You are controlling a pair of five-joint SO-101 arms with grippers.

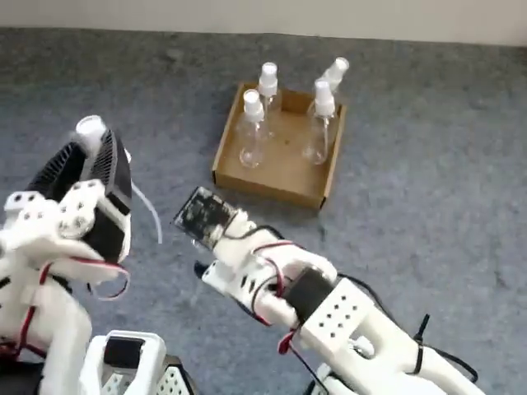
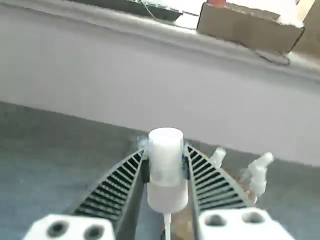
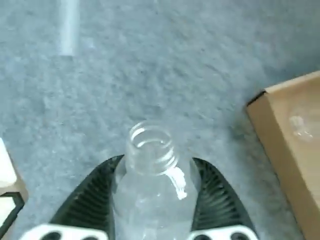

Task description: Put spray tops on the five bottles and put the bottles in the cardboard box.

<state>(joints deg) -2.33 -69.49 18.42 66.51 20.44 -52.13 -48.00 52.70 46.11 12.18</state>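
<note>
White spray top (image 2: 166, 172) clenched in left end effector (image 2: 165, 152), frame left; uncapped bottle (image 3: 150, 195) gripped by right end effector (image 3: 157, 164), below cardboard box (image 1: 276, 183); advised: centre dip tube (image 2: 167, 227) over neck (image 3: 149, 142), lower straight.

The table (image 1: 428, 214) is covered all over with a grey, fuzzy cloth, mottled lighter and darker. Its far edge runs straight along a pale wall. One box (image 1: 280, 164) lies directly on the cloth. It is brown cardboard, shallow, open on top and flat on its bottom. It sits near the far edge, about midway along it, turned a little askew so that no side runs parallel to that edge. Grey cloth shows on every side of it. In the right wrist view one corner of the box (image 3: 290, 115) rests on the same cloth.
</note>
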